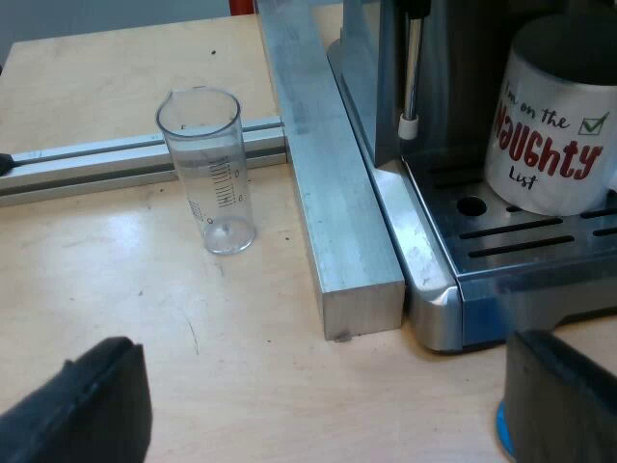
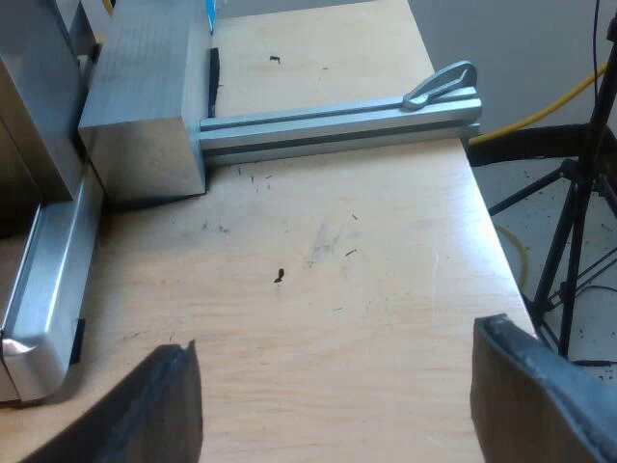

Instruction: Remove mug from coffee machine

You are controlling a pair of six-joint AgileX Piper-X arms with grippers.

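The left tool (image 1: 323,386) hangs spread and empty over the table (image 1: 96,280), near the glass (image 1: 207,169). The mug (image 1: 554,125) stands on the drip tray (image 1: 439,227) of the machine (image 1: 386,96), well apart from that tool and untouched. The right tool (image 2: 337,381), also spread and empty, hangs over the table by the machine's base, so the removal looks wholly undone.

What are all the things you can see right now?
Mug: one, white with red writing, upright on the coffee machine's tray.
Coffee machine: one, silver, on the table.
Measuring glass: one, clear, upright on the table, apart from the machine.
Metal blocks: two, grey, beside the machine.
Rails: two, silver, one running from each block.
Table: one, light wood.
Left claw: one, black, open, over the table near the machine's front.
Right claw: one, black, open, over bare table.
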